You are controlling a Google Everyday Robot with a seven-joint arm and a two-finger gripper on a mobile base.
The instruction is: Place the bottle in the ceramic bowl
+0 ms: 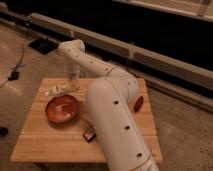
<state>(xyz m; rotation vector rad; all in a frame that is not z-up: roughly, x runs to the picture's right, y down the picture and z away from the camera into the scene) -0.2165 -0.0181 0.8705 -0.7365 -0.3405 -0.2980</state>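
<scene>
As the hand (73, 83) holds the bottle (54, 91), ceramic bowl (62, 109) sits near.

The robot's thick white arm (117, 120) crosses the light wooden table's (45, 142) middle and right, walling off the red oblong object (138, 103) at the right edge. The gripper (74, 82) hangs over the far-left part, holding the small whitish-clear plastic bottle (54, 91), with the glossy orange-brown ceramic bowl (62, 109) near in front of both. Bare wood lies left of and before the bowl, apart from a small dark-and-orange block (90, 134) beside the arm.
</scene>
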